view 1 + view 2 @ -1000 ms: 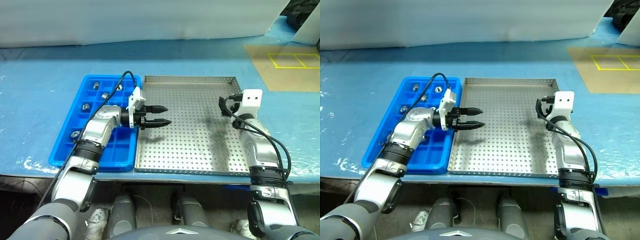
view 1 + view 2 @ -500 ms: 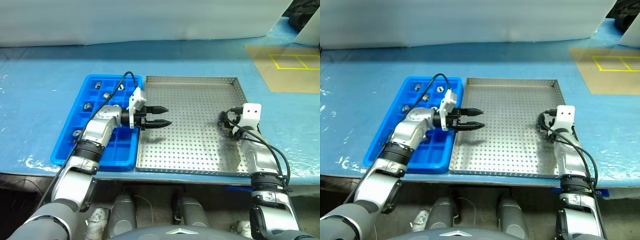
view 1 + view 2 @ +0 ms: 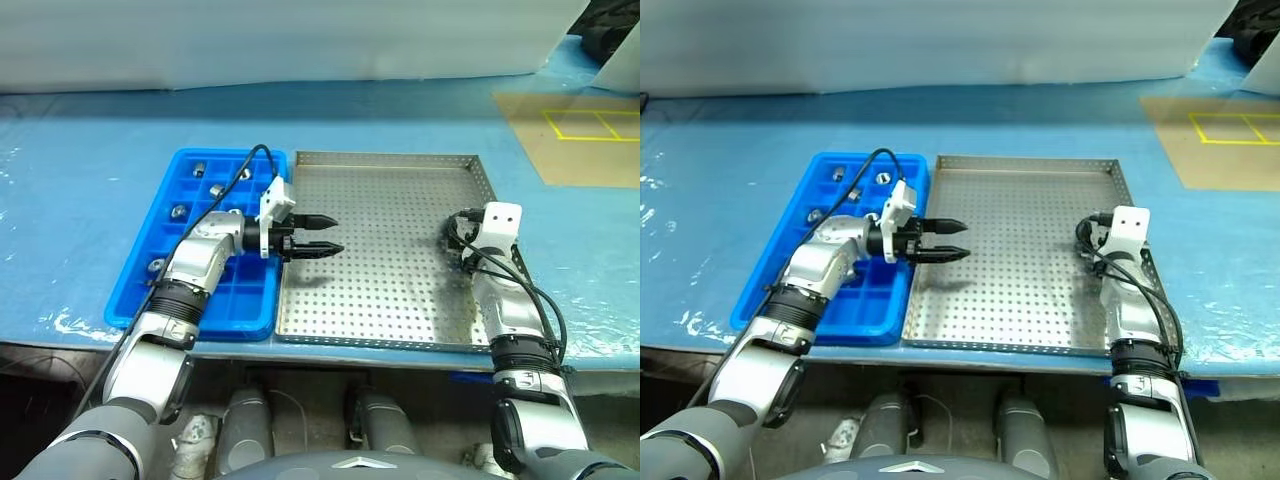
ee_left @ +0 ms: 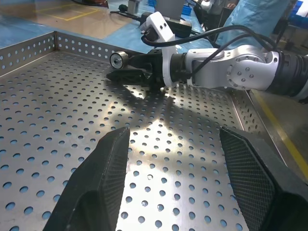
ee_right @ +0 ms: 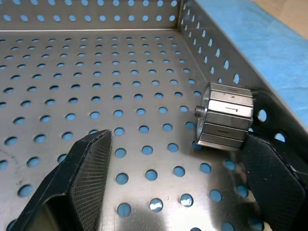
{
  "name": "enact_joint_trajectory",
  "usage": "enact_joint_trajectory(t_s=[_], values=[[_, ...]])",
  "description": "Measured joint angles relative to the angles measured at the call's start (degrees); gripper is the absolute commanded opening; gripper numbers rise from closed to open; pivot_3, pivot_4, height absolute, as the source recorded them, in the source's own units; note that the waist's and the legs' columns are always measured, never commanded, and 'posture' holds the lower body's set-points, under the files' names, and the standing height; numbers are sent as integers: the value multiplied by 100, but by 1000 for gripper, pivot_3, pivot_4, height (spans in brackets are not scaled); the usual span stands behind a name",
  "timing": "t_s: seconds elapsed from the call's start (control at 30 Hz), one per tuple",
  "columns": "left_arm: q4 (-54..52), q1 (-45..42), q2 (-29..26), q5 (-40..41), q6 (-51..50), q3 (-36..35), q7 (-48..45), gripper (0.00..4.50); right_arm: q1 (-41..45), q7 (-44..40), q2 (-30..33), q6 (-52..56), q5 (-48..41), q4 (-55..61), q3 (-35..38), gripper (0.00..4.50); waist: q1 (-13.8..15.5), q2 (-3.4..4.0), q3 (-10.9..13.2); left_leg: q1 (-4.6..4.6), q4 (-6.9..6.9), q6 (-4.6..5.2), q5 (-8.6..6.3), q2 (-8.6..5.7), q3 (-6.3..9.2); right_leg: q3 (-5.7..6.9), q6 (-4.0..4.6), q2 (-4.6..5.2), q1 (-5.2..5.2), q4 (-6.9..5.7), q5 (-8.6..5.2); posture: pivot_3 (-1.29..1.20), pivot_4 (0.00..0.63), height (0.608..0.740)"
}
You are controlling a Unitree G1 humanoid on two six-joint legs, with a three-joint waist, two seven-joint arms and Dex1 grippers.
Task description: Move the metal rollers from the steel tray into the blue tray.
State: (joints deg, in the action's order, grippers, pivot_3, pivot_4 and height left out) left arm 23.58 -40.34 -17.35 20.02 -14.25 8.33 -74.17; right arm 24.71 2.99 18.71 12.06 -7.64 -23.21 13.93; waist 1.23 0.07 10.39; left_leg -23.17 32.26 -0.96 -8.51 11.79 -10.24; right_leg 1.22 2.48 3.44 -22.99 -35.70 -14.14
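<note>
The blue tray (image 3: 150, 262) lies at the left on the blue-covered table (image 3: 80, 180), its long side touching the steel tray (image 3: 385, 300). Several metal rollers (image 3: 199, 167) sit in separate compartments toward the tray's 11 o'clock corner, with one more (image 3: 156, 266) in a compartment near its 8 o'clock edge.

The left gripper (image 3: 325, 234) reaches across the seam between the two trays and points toward 3 o'clock, over the steel tray's perforated floor near its 9 o'clock side. Its two black fingers (image 4: 108, 163) are parted with a clear gap and hold nothing.

At the steel tray's 3 o'clock rim the right gripper (image 4: 113, 68) sits low over the floor, just inside the wall. In the right wrist view its fingers (image 5: 84, 166) stand wide apart, and a single faceted metal roller (image 5: 224, 118) with a small stub at its centre lies between them, close against the perforated side wall near the tray's 1 o'clock corner. The finger on the wall side is just beside the roller; I cannot tell whether it touches. The roller rests on the tray floor, not gripped.
</note>
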Motion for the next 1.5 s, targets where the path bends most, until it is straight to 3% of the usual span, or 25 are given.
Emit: enact_joint_trajectory(t_s=[0.17, 0.27, 0.43, 0.63, 0.93, 1.1, 1.2, 1.5], values=[[0, 0, 5, -10, 2, 26, -9, 3109, 160, 357, 10, -162, 126, -114, 7, 1992, -38, 0, 0, 2, -1, -4, 2, -2, 0, 0, -3, -7, -1, 0, 1, -299, 150, 740], [0, 3, 22, -16, 4, 53, -12, 3109, 189, 447, 6, -182, 205, -153, -9, 1992, -38, 1, 0, 3, -5, -3, 1, -1, 1, 2, -2, -9, -2, -1, 1, -299, 150, 740], [0, 28, 10, -21, 5, 57, -20, 3109, 183, 440, -39, -292, 218, -157, -12, 672, -22, 1, -1, 0, -1, 0, 0, -3, 1, 1, -4, -3, -1, 0, 2, -299, 150, 740], [0, 43, -43, -23, 5, 52, -41, 3109, 177, 278, -44, -141, 149, 41, -7, 669, -45, 1, 0, 2, 1, 0, 0, -2, 1, 0, -5, -7, -1, -1, 3, -304, 150, 740], [1, -11, -235, 14, -16, -30, -70, 3109, 527, -443, -162, 591, -260, 1325, -198, 669, -177, 2, 1, 4, -3, 1, 0, 2, 2, 0, -5, -13, -5, -4, 3, -295, 150, 740], [-593, 4, -993, 328, -392, -379, -346, 3109, 853, -1612, -161, 1458, -839, 2329, -830, 669, -208, 6, 4, 5, -15, -1, 0, 9, 6, 5, -1, -17, -13, -5, 2, -231, 150, 740], [-1162, 303, -1782, 495, -654, -589, -657, 3109, 920, -2684, 135, 1831, -1211, 2867, -1378, 669, -174, 7, 4, 2, -18, -2, -1, 7, 10, 6, -1, -12, -13, -1, 2, -153, 150, 740], [-3205, 1860, -3208, 1269, -1798, -1417, -616, 3109, 1384, -5342, 670, 2077, -1629, 2843, -2530, 669, 179, 7, 7, -2, -27, -7, 1, 10, 12, 20, 5, -5, -19, -1, -3, 96, 150, 740]])
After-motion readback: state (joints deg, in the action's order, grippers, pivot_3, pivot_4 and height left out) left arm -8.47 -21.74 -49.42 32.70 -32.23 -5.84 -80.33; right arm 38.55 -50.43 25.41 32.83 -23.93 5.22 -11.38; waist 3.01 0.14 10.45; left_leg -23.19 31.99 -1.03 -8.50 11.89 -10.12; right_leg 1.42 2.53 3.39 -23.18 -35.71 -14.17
